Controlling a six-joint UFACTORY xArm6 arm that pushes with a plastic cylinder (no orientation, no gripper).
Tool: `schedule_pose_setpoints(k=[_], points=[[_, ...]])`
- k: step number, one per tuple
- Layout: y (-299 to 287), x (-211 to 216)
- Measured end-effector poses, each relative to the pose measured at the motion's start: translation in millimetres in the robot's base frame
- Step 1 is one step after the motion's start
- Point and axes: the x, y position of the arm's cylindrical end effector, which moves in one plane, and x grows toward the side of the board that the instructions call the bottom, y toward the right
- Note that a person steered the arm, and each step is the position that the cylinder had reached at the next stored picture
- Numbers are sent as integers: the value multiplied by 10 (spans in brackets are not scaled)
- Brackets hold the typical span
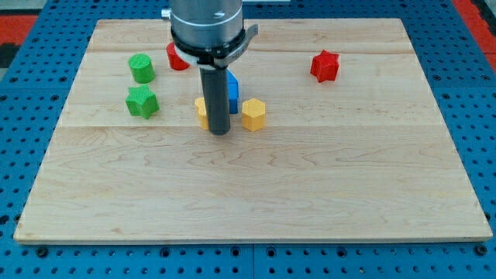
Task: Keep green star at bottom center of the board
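Pale wooden board counter point(256, 194) sits on a blue pegboard surface point(23, 101), red patches at the view's top corners. Going from the view's left: green cylinder block point(142, 68) in the upper left part of the board, and just below it, close but apart, the green star block point(142, 101). So the green star is at the view's left, in the upper half, well away from the bottom center, which lies along the near edge. Next, a red block point(176, 58), shape unclear since the arm's grey collar point(208, 27) covers part of it. Then a yellow block point(201, 111), mostly hidden behind the dark rod point(215, 97), shape not readable. My tip point(219, 132) is on the board around center, slightly toward the view's left, just beside that yellow block and on its lower right side; contact cannot be confirmed. Blue block point(232, 87) peeks out behind the rod on its right, shape not clear. Yellow hexagonal block point(253, 114) sits just right of the tip, near but apart, below the blue block. Far right: red star-like block point(325, 66), alone, well apart from the rest. No gripper on this arm, only the rod, so nothing is clenched or released; tip is well apart from the green star, with the yellow block between them.
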Motion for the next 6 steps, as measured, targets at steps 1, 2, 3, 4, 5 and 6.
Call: schedule_pose_setpoints(k=[1,2,3,4,5,6], points=[[-145,202],[-581,-53],[-615,-572],[-321,-1009],[-89,-1526],[10,-1921]])
